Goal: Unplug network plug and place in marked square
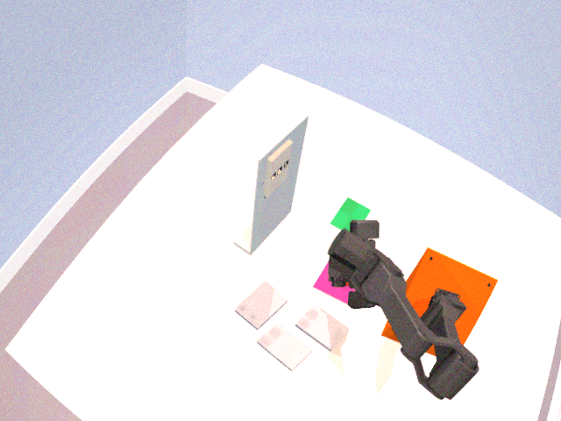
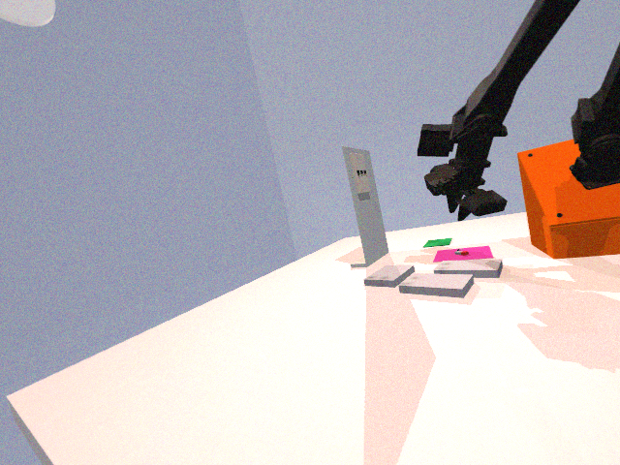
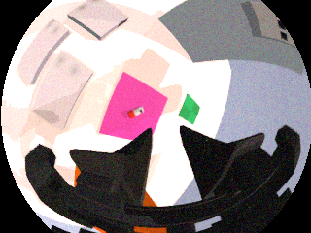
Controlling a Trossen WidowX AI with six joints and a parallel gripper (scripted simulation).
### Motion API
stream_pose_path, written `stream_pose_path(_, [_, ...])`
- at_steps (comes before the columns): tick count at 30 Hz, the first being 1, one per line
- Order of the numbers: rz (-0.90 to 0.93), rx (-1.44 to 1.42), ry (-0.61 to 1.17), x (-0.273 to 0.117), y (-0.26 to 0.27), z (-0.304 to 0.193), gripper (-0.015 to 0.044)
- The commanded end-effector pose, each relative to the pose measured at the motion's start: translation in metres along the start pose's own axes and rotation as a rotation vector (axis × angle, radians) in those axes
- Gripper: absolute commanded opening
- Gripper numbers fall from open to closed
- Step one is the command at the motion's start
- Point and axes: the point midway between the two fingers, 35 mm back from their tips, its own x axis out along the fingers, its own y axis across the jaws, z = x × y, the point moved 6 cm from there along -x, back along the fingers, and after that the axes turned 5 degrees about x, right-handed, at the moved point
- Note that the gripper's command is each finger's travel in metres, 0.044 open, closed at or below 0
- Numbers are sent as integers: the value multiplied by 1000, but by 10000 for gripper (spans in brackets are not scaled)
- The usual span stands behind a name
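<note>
The plug (image 2: 462, 252) (image 3: 132, 113), red at one end and pale at the other, lies on the pink square (image 1: 323, 281) (image 2: 482, 253) (image 3: 119, 92), inside its edges. In the top view the arm hides most of it. My gripper (image 2: 455, 216) (image 3: 166, 130) is open, with nothing between its fingers. It hangs above the pink square, apart from the plug. The upright panel (image 1: 274, 212) (image 2: 373, 228) (image 3: 209, 34) carries a beige socket block (image 1: 272, 181) (image 2: 359, 185) (image 3: 266, 19) with several dark sockets, and no plug shows in them.
A green square (image 1: 346, 217) (image 2: 437, 242) (image 3: 190, 110) lies beyond the pink one. Three flat pale blocks (image 1: 261, 304) (image 1: 284, 346) (image 1: 323, 327) lie nearby on the near side. An orange box (image 1: 462, 276) (image 2: 541, 200) stands beneath the arm's base.
</note>
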Motion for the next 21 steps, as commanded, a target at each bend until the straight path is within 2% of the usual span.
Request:
stream_pose_path(1, [4, -2, -3, -6, -3, 0, 156])
stream_pose_path(21, [0, 0, 0, -30, -19, 1, 156])
